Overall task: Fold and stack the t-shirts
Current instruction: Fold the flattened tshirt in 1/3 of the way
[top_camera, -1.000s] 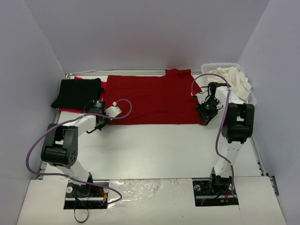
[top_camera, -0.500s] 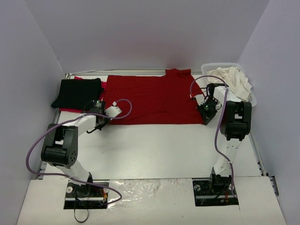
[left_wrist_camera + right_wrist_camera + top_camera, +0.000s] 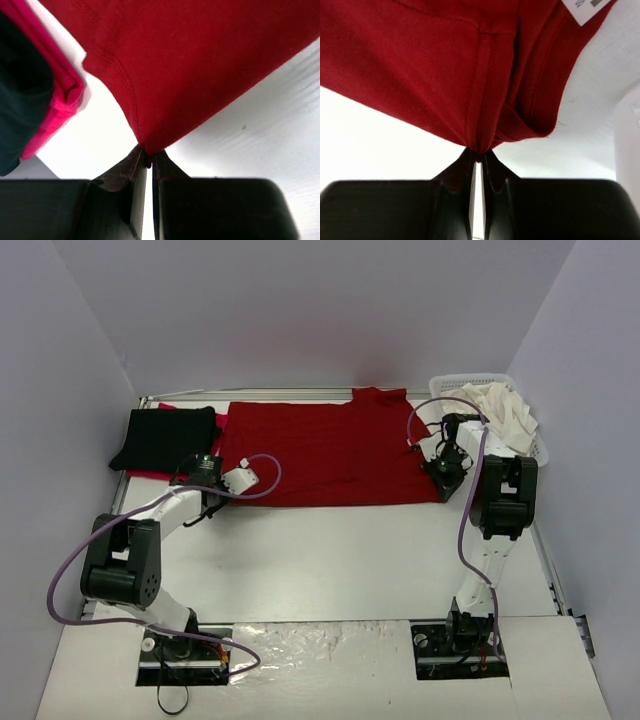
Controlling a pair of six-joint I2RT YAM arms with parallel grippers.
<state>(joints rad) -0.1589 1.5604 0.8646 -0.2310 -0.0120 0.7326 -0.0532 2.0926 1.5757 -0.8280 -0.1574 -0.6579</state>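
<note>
Dark red t-shirt [image 3: 320,450]: spread flat.
Left gripper [image 3: 149,156]: clenched on its corner.
Right gripper [image 3: 479,155]: clenched on its collar-side edge.

Near half of the surface [image 3: 330,560] is wide open. Far half's taken: dark red shirt [image 3: 320,445] spread across, black folded shirt [image 3: 165,437] far left, basket [image 3: 450,382] far right. Gap between basket and shirt looks tight, hard to tell.

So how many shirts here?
4: dark red shirt spread on the table, black shirt folded far left, bright red shirt under it, cream-white one in the basket. More may hide there.
</note>
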